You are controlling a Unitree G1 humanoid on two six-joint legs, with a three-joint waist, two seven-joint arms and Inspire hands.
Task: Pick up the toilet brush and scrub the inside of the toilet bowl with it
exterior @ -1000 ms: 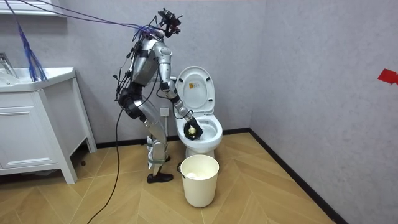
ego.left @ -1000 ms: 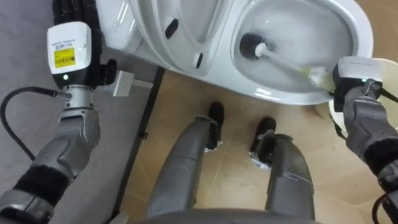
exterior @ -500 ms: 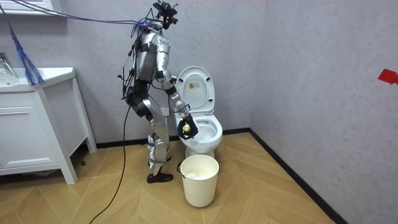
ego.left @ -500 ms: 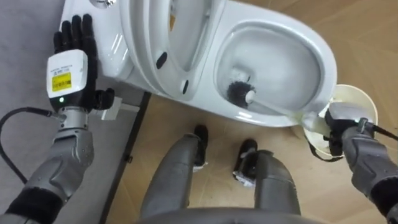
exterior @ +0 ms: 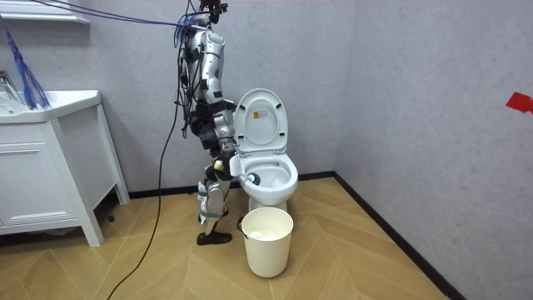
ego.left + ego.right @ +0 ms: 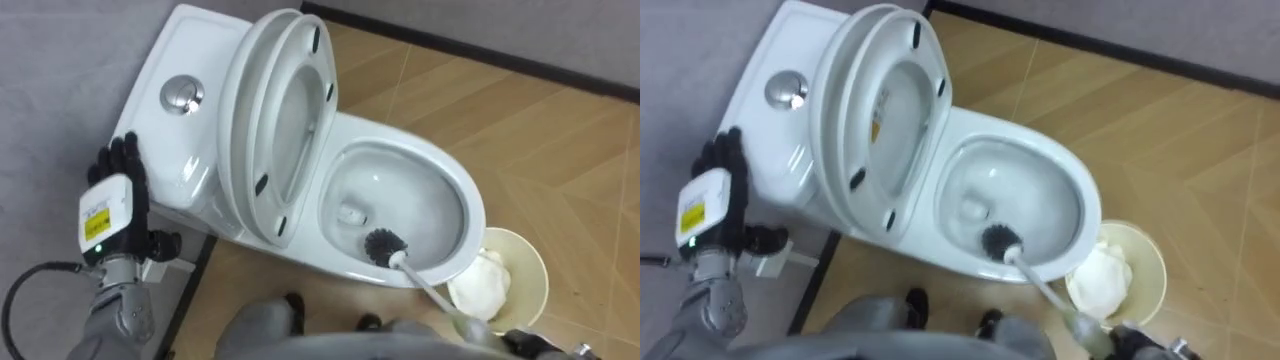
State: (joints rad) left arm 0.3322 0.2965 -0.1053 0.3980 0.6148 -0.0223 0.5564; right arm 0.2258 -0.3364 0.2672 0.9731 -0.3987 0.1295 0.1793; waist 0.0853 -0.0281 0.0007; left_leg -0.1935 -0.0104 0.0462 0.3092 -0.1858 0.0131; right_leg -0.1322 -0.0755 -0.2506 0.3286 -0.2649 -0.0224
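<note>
Now the robot straightens up, dragging the brush (image 6: 384, 246) back from mid-bowl to the lower rim of the toilet (image 6: 466, 200), likely finishing a stroke; left robot hand (image 6: 112, 195) spread open at lower left, right robot hand (image 6: 528, 345) cut off at bottom right, grip impossible to tell.

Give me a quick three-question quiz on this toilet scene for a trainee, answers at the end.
1. True or false: the seat is raised.
2. Where is the head of the brush? A) inside the bowl, near its front rim; B) lifted clear above the bowl; C) resting on the seat.
3. Fill in: the fingers of the left robot hand are ____ (straight or curled).
Key: 1 true; 2 A; 3 straight.
</note>
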